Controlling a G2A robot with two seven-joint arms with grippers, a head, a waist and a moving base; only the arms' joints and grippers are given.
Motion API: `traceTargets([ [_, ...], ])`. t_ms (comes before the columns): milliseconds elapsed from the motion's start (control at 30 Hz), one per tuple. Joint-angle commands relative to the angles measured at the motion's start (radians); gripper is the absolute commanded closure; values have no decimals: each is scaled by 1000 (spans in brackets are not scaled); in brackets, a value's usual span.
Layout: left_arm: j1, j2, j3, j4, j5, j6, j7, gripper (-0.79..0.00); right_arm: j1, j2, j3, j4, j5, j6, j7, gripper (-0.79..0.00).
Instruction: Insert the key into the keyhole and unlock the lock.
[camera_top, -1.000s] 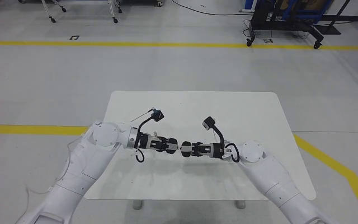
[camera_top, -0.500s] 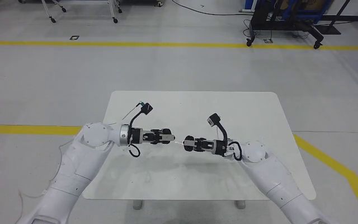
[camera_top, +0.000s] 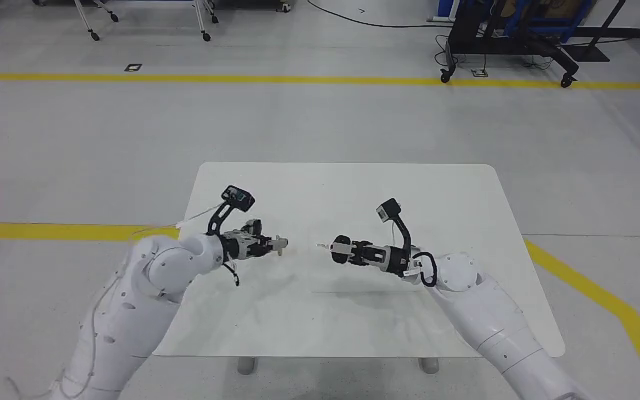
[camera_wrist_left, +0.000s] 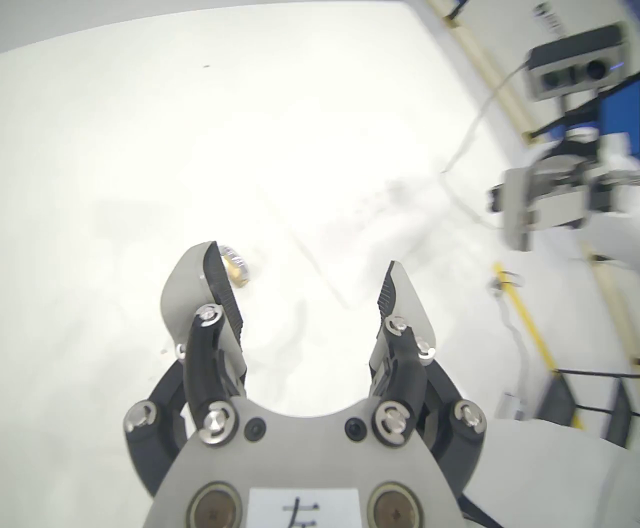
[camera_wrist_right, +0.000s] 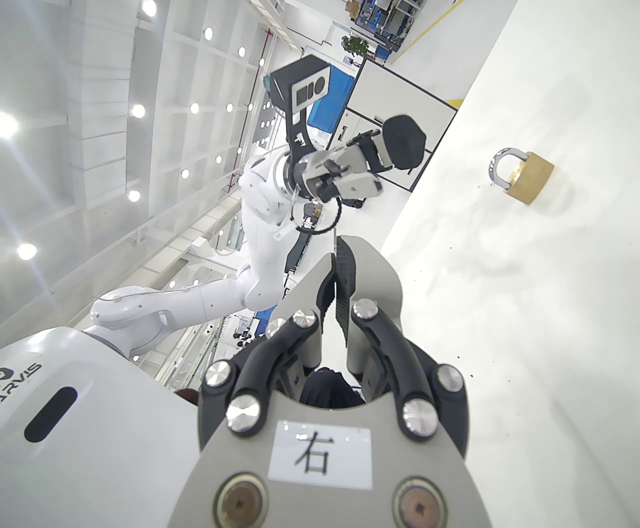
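One key (camera_top: 322, 245) in level right claw (camera_top: 334, 247)

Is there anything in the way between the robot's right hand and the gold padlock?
Nothing visible is. In the right wrist view, only bare white table lies between the shut right hand and the brass padlock. The open left hand is close to the padlock but not between them.

The left hand (camera_wrist_left: 302, 260) bears a label (camera_wrist_left: 303, 507) 左, the right hand (camera_wrist_right: 342, 250) 右.
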Motion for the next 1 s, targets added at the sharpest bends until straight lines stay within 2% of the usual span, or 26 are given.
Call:
traceTargets([
  [0,34,0,13,-56,110,66,15,-646,0,0,0,0,0,0,0,0],
  [67,51,-2,33,-78,172,114,30,-576,0,0,0,0,0,0,0,0],
  [200,50,-13,81,-53,199,154,42,-520,0,0,0,0,0,0,0,0],
  [300,28,-23,109,-4,197,166,63,-385,0,0,0,0,0,0,0,0],
  [600,-51,-59,196,118,223,227,133,-308,0,0,0,0,0,0,0,0],
  [767,-83,-76,233,162,257,273,134,-302,0,0,0,0,0,0,0,0],
  [967,-116,-94,260,203,242,272,122,-268,0,0,0,0,0,0,0,0],
])
